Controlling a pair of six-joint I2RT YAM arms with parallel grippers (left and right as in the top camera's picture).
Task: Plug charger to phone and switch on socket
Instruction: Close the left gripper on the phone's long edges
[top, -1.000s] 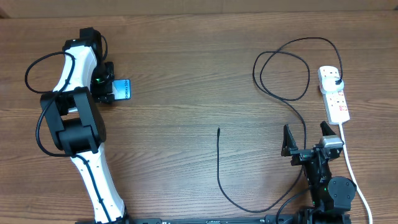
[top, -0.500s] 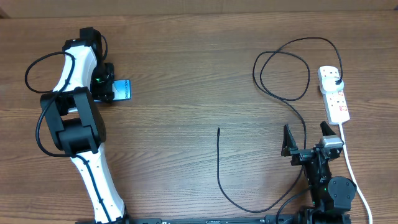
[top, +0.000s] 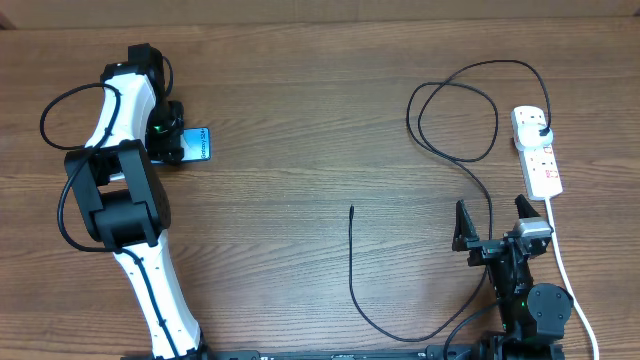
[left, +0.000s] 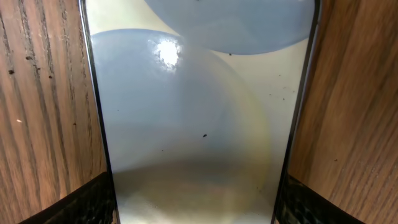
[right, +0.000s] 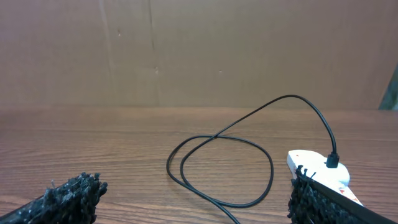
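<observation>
The phone (top: 197, 143) lies on the wooden table at the far left, and its light screen fills the left wrist view (left: 199, 112). My left gripper (top: 170, 143) has a finger against each long edge of it (left: 196, 205). The black charger cable (top: 455, 120) loops at the right. Its plug (top: 541, 131) sits in the white socket strip (top: 540, 165), and its slim tip (top: 351, 209) lies free mid-table. My right gripper (top: 492, 225) is open and empty near the front edge. In its view (right: 193, 205) the cable loop (right: 217, 168) and the strip (right: 317, 165) lie ahead.
The strip's thick white cord (top: 565, 270) runs down the right side past my right arm. The black cable curves along the front of the table (top: 400, 335). A brown wall (right: 186, 50) stands behind the table.
</observation>
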